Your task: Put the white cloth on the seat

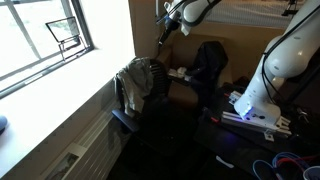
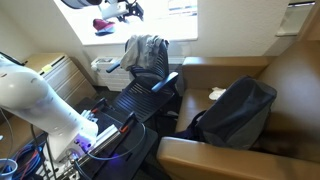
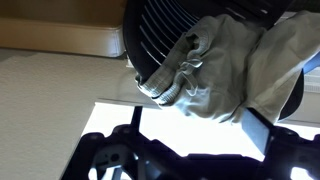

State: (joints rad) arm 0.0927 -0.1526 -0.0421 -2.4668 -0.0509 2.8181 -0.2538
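Note:
The white cloth (image 1: 133, 82) is a pale grey-white garment draped over the backrest of a black mesh office chair (image 1: 152, 80). It also shows in an exterior view (image 2: 148, 52) and fills the top of the wrist view (image 3: 222, 68). The chair's seat (image 2: 133, 102) is bare and dark. My gripper (image 1: 164, 31) hangs high above and behind the chair, in front of the window (image 2: 128, 12). In the wrist view its fingers (image 3: 195, 152) are dark shapes spread apart against bright light, with nothing between them and clear of the cloth.
A black backpack (image 2: 236, 110) lies on the leather armchair (image 2: 290, 80) beside the chair, also in an exterior view (image 1: 210, 60). A small white item (image 2: 217, 93) lies near it. The robot base (image 1: 255, 100) and cables stand close by. The window (image 1: 40, 35) and sill run alongside.

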